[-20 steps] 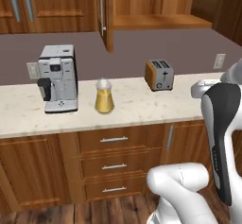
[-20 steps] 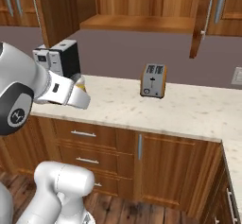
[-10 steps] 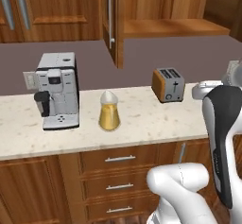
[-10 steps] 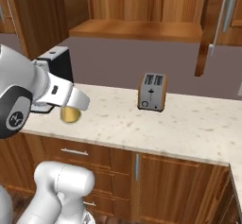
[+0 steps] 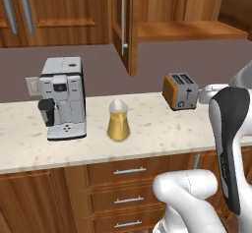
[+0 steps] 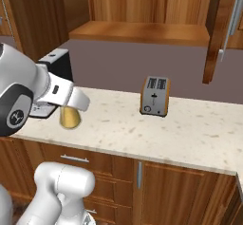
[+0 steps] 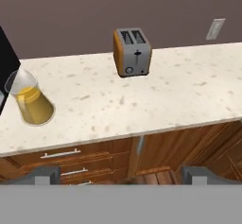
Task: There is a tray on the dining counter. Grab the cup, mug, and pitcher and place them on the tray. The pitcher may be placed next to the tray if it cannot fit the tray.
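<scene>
Left base view: clear pitcher (image 5: 118, 122) holding orange liquid, upright

Base views flank arm; all three share toaster (image 5: 180, 91), pitcher (image 5: 118, 120).

Glossy white rounded arm (image 5: 187, 192), dark grey joint panels, perhaps small round logo.

Even, soft rendered light, faint shadows, no glare; distant edges look perhaps slightly blurred.
</scene>
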